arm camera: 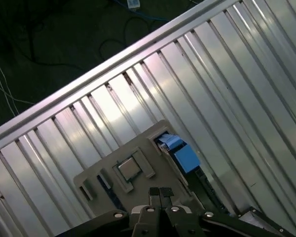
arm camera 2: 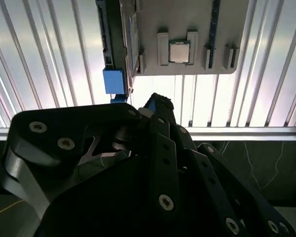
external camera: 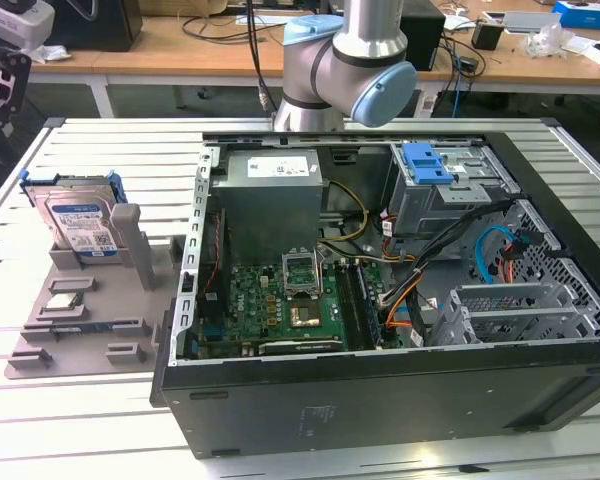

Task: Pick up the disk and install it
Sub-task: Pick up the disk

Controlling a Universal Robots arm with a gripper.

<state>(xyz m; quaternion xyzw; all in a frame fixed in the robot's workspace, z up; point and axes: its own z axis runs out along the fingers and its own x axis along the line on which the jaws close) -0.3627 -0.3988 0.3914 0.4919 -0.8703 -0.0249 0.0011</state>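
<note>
The claw (arm camera: 160, 191) is closed, its two fingertips (arm camera: 154, 193) pressed together with nothing between them. It hangs in the air over the gray tray (arm camera: 101, 172) and touches nothing. In the first wrist view the chip (arm camera: 129, 169) sits in its square pocket of the tray, just beyond the fingertips. Near the chip, at the tray's edge, is the disk (arm camera: 183, 157), seen here from its narrow side, with blue plastic at its end. In the exterior view the disk (external camera: 78, 222) stands tilted in a slot at the far end of the tray, its label toward the camera and the blue frame around it. The tray lies on the ribbed metal table (external camera: 90, 430), at the exterior view's left, just beside the open case (external camera: 380, 410) and outside of it. Inside the case are the board (external camera: 280, 295) and, toward the exterior view's right, a drive cage (external camera: 450, 200) with a lone blue bracket (external camera: 427, 163) on top. The arm's base (external camera: 335, 70) stands behind the case
</note>
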